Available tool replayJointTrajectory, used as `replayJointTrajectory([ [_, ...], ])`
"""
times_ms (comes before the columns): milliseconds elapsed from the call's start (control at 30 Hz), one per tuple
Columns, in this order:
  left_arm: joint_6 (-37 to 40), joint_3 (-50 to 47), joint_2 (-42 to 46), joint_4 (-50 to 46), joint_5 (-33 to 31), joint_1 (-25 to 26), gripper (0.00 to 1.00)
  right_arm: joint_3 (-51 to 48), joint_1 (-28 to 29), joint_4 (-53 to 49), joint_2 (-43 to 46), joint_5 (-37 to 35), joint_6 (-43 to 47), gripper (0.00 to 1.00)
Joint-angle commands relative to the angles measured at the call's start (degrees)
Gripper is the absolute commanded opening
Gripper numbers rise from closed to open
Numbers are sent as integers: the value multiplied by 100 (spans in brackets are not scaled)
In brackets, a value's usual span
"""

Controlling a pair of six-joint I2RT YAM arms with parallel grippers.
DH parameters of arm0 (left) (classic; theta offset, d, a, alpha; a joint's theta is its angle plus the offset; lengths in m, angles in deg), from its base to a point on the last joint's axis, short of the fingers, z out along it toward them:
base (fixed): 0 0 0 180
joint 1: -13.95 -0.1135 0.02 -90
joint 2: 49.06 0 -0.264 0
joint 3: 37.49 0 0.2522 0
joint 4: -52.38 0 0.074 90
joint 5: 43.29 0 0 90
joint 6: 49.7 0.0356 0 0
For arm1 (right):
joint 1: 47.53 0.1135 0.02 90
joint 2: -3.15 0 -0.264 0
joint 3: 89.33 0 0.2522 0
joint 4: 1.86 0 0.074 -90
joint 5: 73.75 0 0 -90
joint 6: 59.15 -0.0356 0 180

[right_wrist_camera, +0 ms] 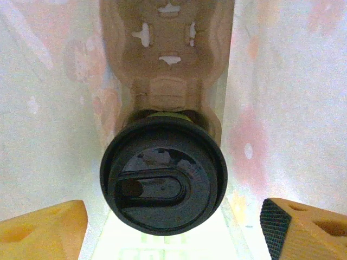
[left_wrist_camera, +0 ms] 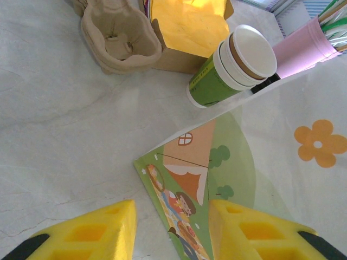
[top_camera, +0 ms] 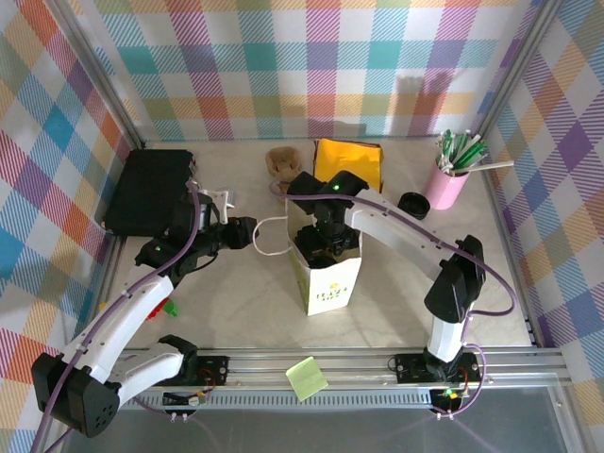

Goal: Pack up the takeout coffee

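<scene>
Checked walls (top_camera: 283, 66) in pastel colours ring a pale table (top_camera: 236, 302) where two arms meet at one white bag (top_camera: 326, 274), standing upright at centre frame. The right gripper (top_camera: 326, 241) reaches down into the bag's mouth. Its wrist view shows the one coffee (right_wrist_camera: 162, 179) at the bottom of the bag, capped in black and seated in one pulp tray (right_wrist_camera: 168, 54). The right gripper's two yellow fingers (right_wrist_camera: 49, 227) are spread wide on either side of the cup and clear of it. The left gripper (top_camera: 247, 233) sits at the bag's left side, jaws partly apart, with the bag's printed corner showing in the gap; contact cannot be told. Along the upper part of the frame lie one black case (top_camera: 146, 192), one spare tray (top_camera: 280, 162), one yellow pouch (top_camera: 347, 160), one loose lid (top_camera: 413, 203) and one pink cup (top_camera: 445, 187) of straws. Nested green-banded cups (left_wrist_camera: 217, 81) lie beside the pouch, their number unclear. One green note (top_camera: 307, 377) rests at lower centre.
</scene>
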Motion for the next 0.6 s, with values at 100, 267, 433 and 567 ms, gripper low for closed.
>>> replayJointTrajectory([
  [100,107,23,29,-137,-44,9,40,362,32,-297,290,-80,-110,86],
  [267,108,31,5,-139,-42,11,40,606,37,-381,380,-124,-85,91],
  [433,120,48,12,-155,-55,11,40,861,50,-461,435,-176,-73,90],
  [567,116,52,12,-162,-60,11,40,1001,46,-385,572,-90,-68,90],
])
